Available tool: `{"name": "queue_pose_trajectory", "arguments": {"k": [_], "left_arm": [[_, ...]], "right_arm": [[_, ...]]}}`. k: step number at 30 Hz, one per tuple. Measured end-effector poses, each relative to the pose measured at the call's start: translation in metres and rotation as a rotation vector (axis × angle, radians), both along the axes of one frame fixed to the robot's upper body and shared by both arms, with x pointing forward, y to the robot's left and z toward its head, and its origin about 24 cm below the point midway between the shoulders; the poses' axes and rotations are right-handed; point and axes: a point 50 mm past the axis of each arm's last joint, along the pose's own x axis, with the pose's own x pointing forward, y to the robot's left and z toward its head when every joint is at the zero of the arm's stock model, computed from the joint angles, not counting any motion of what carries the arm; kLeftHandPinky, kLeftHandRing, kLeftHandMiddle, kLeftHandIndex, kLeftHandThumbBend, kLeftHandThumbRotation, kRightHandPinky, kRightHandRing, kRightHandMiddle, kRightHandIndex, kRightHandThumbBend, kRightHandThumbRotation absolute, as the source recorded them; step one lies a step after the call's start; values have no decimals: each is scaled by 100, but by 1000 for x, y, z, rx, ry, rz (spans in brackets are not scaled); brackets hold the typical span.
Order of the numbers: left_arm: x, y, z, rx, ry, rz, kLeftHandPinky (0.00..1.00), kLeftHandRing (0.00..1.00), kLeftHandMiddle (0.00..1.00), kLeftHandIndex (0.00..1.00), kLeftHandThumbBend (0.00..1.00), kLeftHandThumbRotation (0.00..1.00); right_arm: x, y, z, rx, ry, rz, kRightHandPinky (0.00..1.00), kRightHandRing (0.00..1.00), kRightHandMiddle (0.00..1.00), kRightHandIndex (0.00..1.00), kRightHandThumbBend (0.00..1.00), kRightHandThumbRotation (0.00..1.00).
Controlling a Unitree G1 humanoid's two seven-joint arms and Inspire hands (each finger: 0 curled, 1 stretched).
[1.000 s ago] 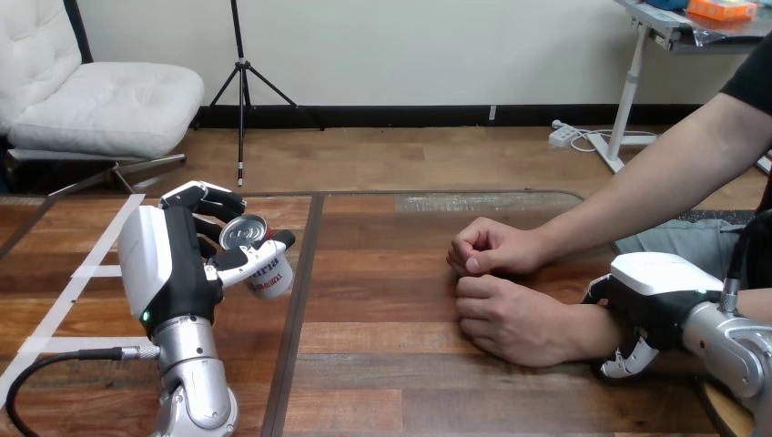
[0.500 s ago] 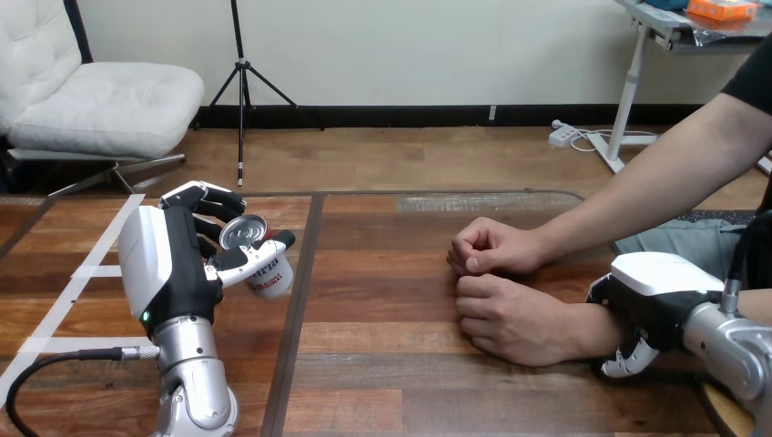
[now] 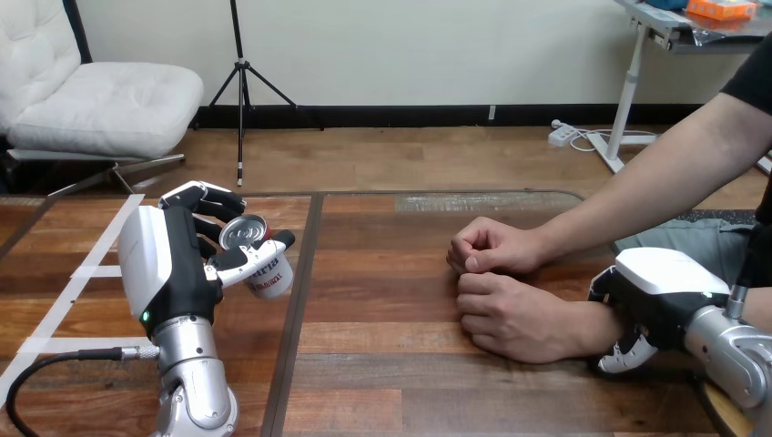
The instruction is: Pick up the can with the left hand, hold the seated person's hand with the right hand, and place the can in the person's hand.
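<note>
Silver-topped and tilted, the can (image 3: 264, 271) was gripped by the left hand (image 3: 168, 264) above the left of the table (image 3: 382, 364), well apart from the person's nearer hand (image 3: 510, 314), a closed fist. The right hand (image 3: 660, 296) was curled round that hand's wrist (image 3: 596, 330), so next the can likely needed carrying right to an opened palm.

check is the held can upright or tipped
Tipped: the can slants in the left hand's curled fingers, silver top up and to the left, base lower to the right.
</note>
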Motion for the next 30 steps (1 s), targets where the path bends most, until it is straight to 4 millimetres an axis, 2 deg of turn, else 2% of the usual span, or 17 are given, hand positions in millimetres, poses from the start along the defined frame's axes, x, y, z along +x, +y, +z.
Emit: {"name": "queue_pose_trajectory", "arguments": {"k": [21,30], "left_arm": [[0,0,0,0,0,0,32,37,43,44,72,0],[0,0,0,0,0,0,32,37,43,44,72,0]], "right_arm": [[-1,-4,-1,36,-42,-14,35,43,51,50,86,0],[-1,-4,-2,39,-46,-12,37,45,52,50,85,0]]}}
